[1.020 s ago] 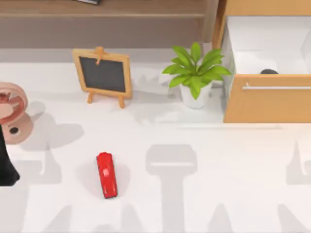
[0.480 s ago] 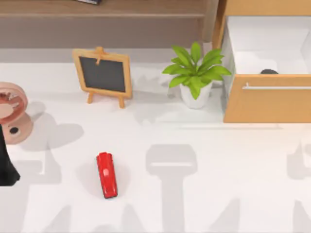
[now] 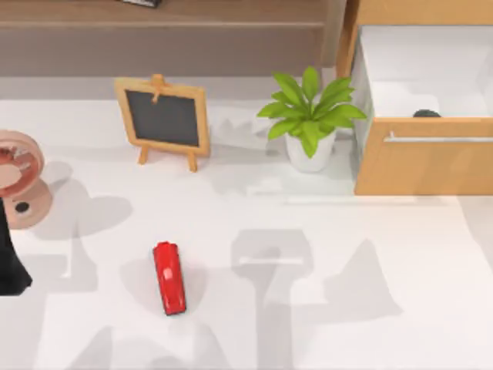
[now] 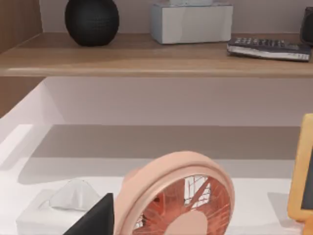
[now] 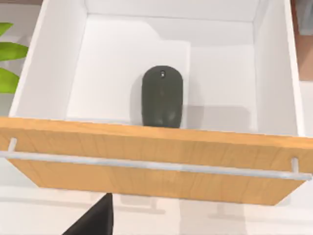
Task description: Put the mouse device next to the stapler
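The red stapler [image 3: 169, 277] lies on the white table, left of centre. The dark mouse device [image 5: 162, 97] rests inside the open wooden drawer [image 5: 146, 161] at the table's back right. From above, a dark sliver of the mouse device [image 3: 426, 114] shows behind the drawer front [image 3: 424, 166]. A dark part of my right gripper [image 5: 95, 220] hangs above the table in front of the drawer front, apart from the mouse device. My left gripper [image 3: 9, 262] sits at the far left edge beside the fan, well left of the stapler.
A small chalkboard easel [image 3: 163, 119] and a potted plant [image 3: 310, 116] stand at the back. A pink round fan [image 3: 19, 177] is at the left, with a tissue box [image 4: 63, 210] beside it. Open tabletop lies between the stapler and the drawer.
The arm shadow at the table's right has shifted left toward the middle. The stapler, the mouse device and my left arm have not moved.
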